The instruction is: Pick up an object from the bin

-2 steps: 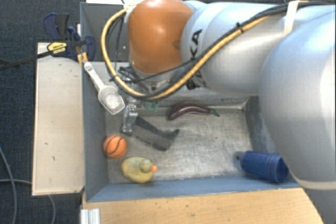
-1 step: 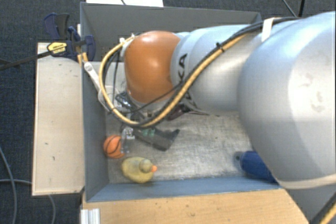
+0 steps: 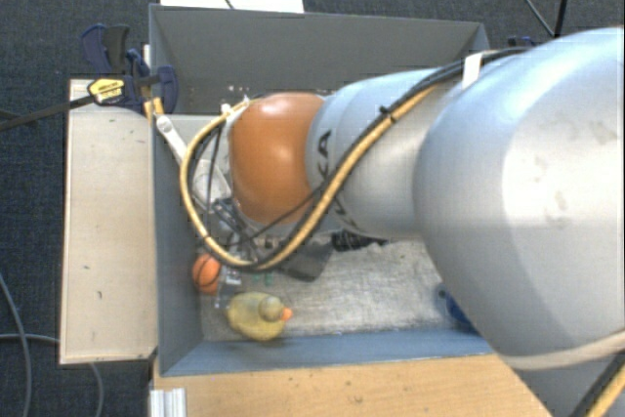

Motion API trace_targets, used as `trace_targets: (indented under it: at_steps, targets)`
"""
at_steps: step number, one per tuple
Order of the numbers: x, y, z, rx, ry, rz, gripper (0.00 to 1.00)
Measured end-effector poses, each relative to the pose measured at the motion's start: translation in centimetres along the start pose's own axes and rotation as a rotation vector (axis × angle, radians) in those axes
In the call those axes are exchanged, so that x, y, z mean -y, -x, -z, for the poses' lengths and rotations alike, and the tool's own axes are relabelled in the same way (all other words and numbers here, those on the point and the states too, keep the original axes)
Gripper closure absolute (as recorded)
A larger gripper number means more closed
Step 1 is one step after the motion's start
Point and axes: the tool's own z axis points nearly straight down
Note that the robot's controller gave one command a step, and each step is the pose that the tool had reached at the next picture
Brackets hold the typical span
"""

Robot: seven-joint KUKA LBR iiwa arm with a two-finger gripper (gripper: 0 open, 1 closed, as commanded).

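Observation:
My gripper [image 3: 228, 228] is low in the left part of the bin, mostly hidden under the arm's orange cover. Just below and to the left of it lies a small orange ball [image 3: 204, 271] against the left wall. A yellow rubber duck with an orange beak [image 3: 258, 316] lies in the front left corner, a little further from the gripper. A dark grey flat piece [image 3: 311, 261] sits on the floor just to the gripper's right.
The arm reaches in from the right and covers most of the bin. A white stick-like thing [image 3: 172, 136] leans at the left wall towards the back. Something blue [image 3: 452, 310] peeks out under the arm at the front right.

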Motion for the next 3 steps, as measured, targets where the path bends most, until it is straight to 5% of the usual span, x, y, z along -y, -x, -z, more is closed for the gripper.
trace_targets:
  at_steps: [1,3]
  targets:
    - [0.27,1.49,-3.65,0.002,0.000,0.327,1.00]
    - [0.37,1.43,-3.57,0.002,0.001,0.327,1.00]
